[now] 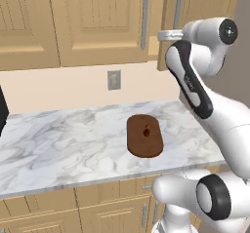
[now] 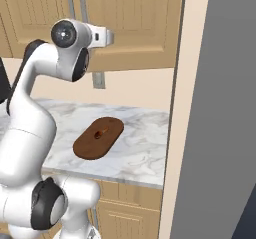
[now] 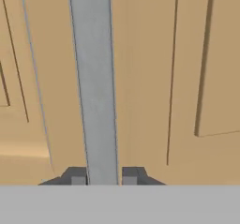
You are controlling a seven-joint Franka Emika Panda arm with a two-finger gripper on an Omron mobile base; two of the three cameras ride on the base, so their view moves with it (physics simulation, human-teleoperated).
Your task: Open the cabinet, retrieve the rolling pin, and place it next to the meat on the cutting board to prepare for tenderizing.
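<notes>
Cabinet (image 1: 97, 22): right door ajar, left door closed | gripper (image 3: 103, 176): clamped on handle (image 3: 96, 78) | meat (image 1: 146, 132): on cutting board (image 1: 144, 142)

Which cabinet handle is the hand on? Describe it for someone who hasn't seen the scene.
Look at the wall cabinet above the marble counter. Two long vertical grey bars sit side by side where its doors meet. It is the right handle, the one with the hand shut around it.

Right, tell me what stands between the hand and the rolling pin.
The cabinet doors: the left is shut and the right only ajar, so whatever is inside is hidden behind them. The hand is shut on the grey bar handle of one door, a fingertip on each side. Nothing visible blocks the cutting board beside the meat.
</notes>
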